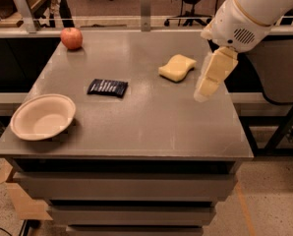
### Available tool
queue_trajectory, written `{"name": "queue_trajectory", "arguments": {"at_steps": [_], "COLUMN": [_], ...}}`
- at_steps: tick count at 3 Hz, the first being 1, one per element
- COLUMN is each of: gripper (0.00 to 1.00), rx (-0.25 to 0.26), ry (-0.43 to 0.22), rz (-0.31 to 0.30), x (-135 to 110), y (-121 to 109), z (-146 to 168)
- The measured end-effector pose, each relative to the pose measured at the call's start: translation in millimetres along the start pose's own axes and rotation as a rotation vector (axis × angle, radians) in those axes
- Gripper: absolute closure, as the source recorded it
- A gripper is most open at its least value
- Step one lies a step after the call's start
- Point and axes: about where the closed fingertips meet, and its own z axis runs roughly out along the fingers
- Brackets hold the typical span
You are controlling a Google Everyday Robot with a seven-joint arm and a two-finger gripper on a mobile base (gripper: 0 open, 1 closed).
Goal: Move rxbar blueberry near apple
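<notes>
The rxbar blueberry (pixel 107 87), a flat dark navy bar with pale lettering, lies on the grey table (pixel 151 127) left of centre. The red apple (pixel 72 38) stands at the table's far left corner, well apart from the bar. My gripper (pixel 204 92) hangs from the white arm (pixel 245 14) above the table's right side, pointing down and left. It is just right of the yellow sponge and far to the right of the bar. It holds nothing that I can see.
A yellow wavy sponge (pixel 177 67) lies right of centre, next to the gripper. A pale round bowl (pixel 42 117) sits at the near left corner. A rail with metal posts (pixel 145 3) runs behind the table. A cardboard box (pixel 18 200) is on the floor at the lower left.
</notes>
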Motion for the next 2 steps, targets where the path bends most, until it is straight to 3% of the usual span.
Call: {"name": "queue_trajectory", "arguments": {"at_steps": [1,2], "gripper": [0.0,0.0], "rx": [-0.013,0.023], "ry": [-0.159,-0.187], "rz": [0.049,0.047], "x": [-45.6,-54.3], "y": [-5.1,-13.0], "z": [23.5,20.0]}}
